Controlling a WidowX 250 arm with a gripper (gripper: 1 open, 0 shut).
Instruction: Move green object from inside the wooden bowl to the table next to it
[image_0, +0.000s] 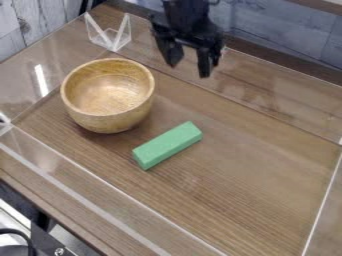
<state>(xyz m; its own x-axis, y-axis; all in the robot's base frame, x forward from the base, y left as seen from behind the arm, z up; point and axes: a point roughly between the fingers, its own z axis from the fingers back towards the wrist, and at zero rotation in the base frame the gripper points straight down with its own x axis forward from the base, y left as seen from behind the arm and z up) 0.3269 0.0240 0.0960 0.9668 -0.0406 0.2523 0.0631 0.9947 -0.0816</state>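
Single camera view: green block (167, 146) is lying flat on the brown tabletop (247, 160), outside the wooden bowl (108, 95) and near it, so the transfer looks still to be done. Blurred dark jaws (187, 62) are hanging beyond both, standing wide, holding nothing, presumably keeping out of the block's way. Bowl is sitting upright. Wood grain is running across the glossy tabletop; grey-blue weathered boards are showing behind.

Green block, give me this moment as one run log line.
block: on table, beside bowl | fingers: open, holding nothing
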